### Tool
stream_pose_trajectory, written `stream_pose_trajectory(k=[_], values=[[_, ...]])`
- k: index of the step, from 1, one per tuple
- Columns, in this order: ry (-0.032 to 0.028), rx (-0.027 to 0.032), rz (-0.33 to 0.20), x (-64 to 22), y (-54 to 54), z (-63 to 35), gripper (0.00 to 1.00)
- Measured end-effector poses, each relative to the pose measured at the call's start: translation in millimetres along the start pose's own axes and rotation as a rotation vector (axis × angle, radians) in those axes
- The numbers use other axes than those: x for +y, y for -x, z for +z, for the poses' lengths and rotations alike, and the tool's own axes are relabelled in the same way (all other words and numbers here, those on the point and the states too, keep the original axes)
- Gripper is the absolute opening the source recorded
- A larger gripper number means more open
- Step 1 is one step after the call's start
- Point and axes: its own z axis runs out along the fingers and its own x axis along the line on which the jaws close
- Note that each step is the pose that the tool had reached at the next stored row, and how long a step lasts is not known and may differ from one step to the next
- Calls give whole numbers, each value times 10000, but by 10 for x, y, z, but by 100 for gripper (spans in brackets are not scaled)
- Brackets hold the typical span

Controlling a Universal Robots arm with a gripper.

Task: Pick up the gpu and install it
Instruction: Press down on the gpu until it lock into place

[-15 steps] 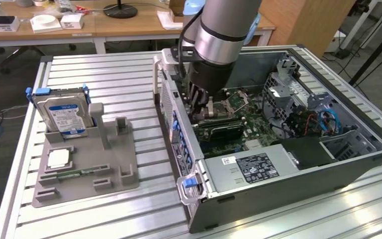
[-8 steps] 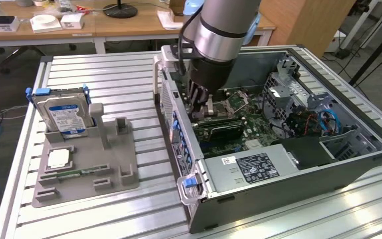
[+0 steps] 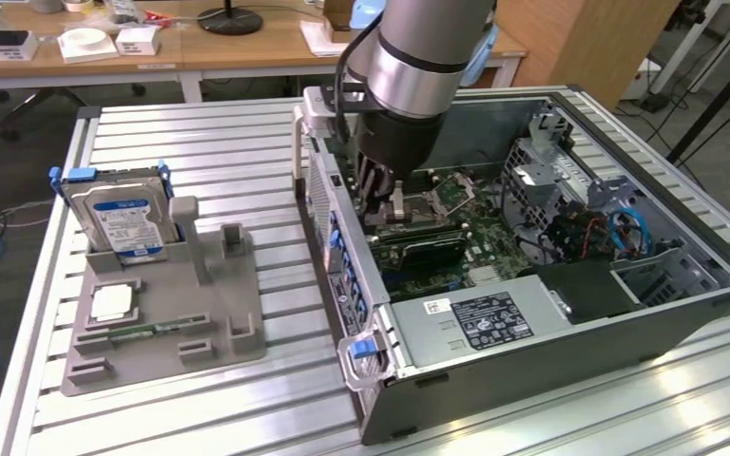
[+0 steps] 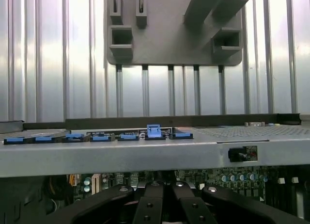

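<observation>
exterior view's own sight of the fingertips was blocked: the thick silver and black robot arm reached down into the open black computer case and its lower end hid whatever sat directly beneath it on the green motherboard. the black gripper showed in the wrist view as dark linkages drawn tightly together, so the jaws stood closed, but the tips were dark against the case interior and it could not be told whether they clamped anything. the gpu, a thin flat circuit card, could not be made out with certainty in either view; no such card stood on the grey plastic parts holder on the slatted aluminium table, and the spot under the gripper inside the case was hidden. just beyond the gripper ran the grey metal rear wall of the case with a row of blue plastic slot clips along it. on the holder, at the exterior view's left, a boxy silver hard drive with a blue label and blue rails stood upright, a square silver processor chip lay flat, and a narrow green memory stick lay near it.
</observation>
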Motion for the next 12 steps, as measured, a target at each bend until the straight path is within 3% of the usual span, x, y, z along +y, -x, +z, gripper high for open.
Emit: stream_pose_trajectory(k=[9, 12], values=[[-4, -7, 53, 27, -4, 5, 11], [-49, 0, 65, 25, -8, 36, 11]])
